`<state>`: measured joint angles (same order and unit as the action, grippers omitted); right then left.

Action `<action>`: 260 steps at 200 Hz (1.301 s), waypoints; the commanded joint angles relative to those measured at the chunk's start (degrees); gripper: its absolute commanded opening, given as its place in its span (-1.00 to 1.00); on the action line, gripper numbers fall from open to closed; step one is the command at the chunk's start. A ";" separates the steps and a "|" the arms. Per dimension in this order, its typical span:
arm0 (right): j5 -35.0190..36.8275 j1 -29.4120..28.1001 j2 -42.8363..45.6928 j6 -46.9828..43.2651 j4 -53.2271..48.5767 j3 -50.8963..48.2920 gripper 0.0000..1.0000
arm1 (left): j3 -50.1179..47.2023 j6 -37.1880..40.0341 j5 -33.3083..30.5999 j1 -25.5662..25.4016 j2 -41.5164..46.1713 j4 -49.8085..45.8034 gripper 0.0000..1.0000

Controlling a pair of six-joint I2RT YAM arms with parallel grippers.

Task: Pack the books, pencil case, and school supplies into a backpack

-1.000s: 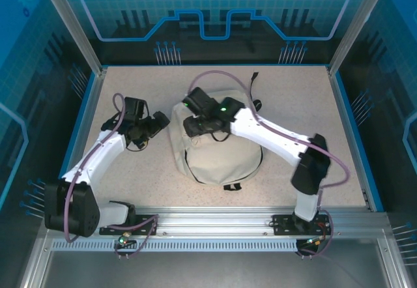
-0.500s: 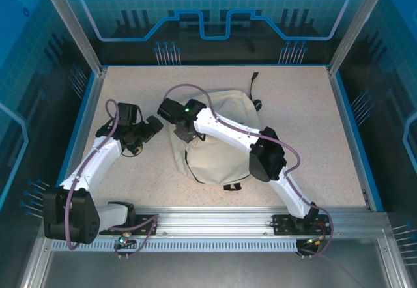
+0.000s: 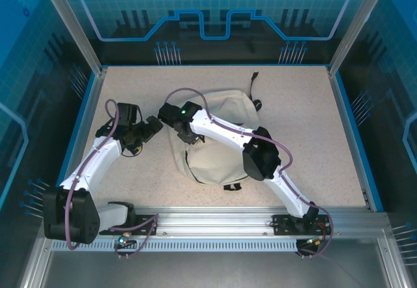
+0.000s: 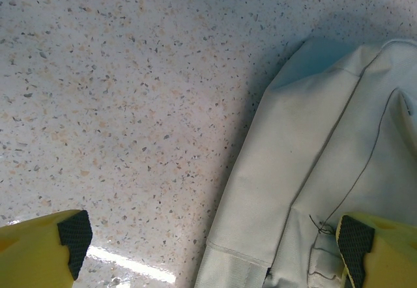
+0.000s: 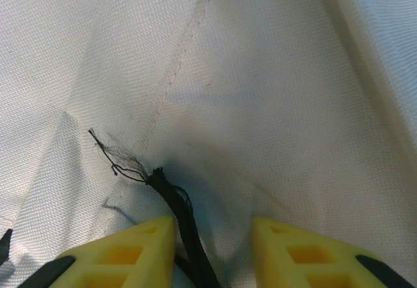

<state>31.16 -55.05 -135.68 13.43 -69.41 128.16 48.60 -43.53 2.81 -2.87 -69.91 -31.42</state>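
The cream backpack (image 3: 221, 154) lies in the middle of the table. My right gripper (image 3: 185, 133) presses down on its upper left part, the arm stretched across it. In the right wrist view the right gripper (image 5: 214, 252) has its yellow fingers a little apart, with cream backpack fabric (image 5: 260, 73) and a frayed black strap end (image 5: 177, 210) between them, the strap next to the left finger. My left gripper (image 3: 154, 124) hovers wide open just left of the backpack. In the left wrist view the left gripper (image 4: 212, 236) spans the backpack's edge (image 4: 326, 158). Books, pencil case and school supplies are out of view.
Black strap ends stick out behind the backpack (image 3: 254, 77) and at its front (image 3: 232, 186). The speckled table (image 3: 130, 171) has a raised blue rim (image 3: 88, 115) on three sides. Bare tabletop lies to the right (image 3: 306, 105).
My right arm has lowered and turned its gripper over the backpack's upper left part, and its jaws have narrowed. The left gripper drew back slightly left.
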 commanded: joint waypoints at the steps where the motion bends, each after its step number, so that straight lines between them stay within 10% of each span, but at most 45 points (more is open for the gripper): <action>1: 1.47 0.51 -1.00 0.40 -3.45 1.58 -0.44 | -0.49 0.35 1.23 0.59 0.97 -0.30 0.98; 102: 9.35 0.67 12.60 9.98 2.16 -7.09 -0.99 | -1.42 1.12 17.21 0.50 -0.83 6.76 0.89; 164: 0.12 2.78 22.24 12.51 12.65 -18.46 -1.00 | -4.48 -5.86 34.84 -4.39 -5.98 24.19 0.48; 260: -11.03 5.99 26.97 14.78 19.74 -25.39 -1.00 | -1.17 -8.63 38.50 -12.15 -15.85 32.22 -0.27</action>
<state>23.03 -49.93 -111.85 26.81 -51.88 103.57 44.91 -51.37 38.65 -13.93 -84.27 -1.41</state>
